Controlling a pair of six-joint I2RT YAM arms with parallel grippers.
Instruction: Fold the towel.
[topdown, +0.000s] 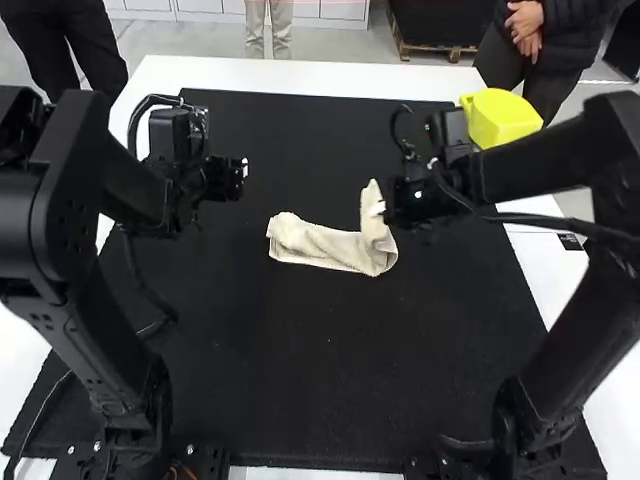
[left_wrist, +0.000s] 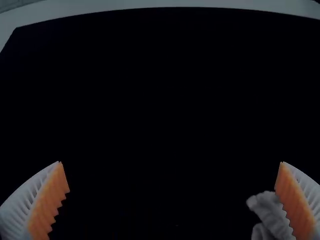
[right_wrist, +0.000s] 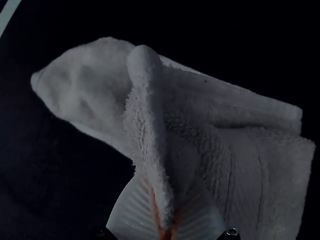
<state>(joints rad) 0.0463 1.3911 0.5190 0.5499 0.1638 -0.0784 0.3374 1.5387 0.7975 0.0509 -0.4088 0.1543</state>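
The cream, textured cloth towel (topdown: 318, 246) lies near the middle of the black rectangular mat (topdown: 300, 370) on the white desk (topdown: 300, 75), folded over into a narrow, layered strip with a raised ridge at its right end. The right arm's end effector (topdown: 382, 207), with white ribbed fingers and orange pads, is clamped on that ridge. The left arm's end effector (topdown: 242, 172) has its matching fingers wide apart, above the mat to the left of the towel and apart from it.
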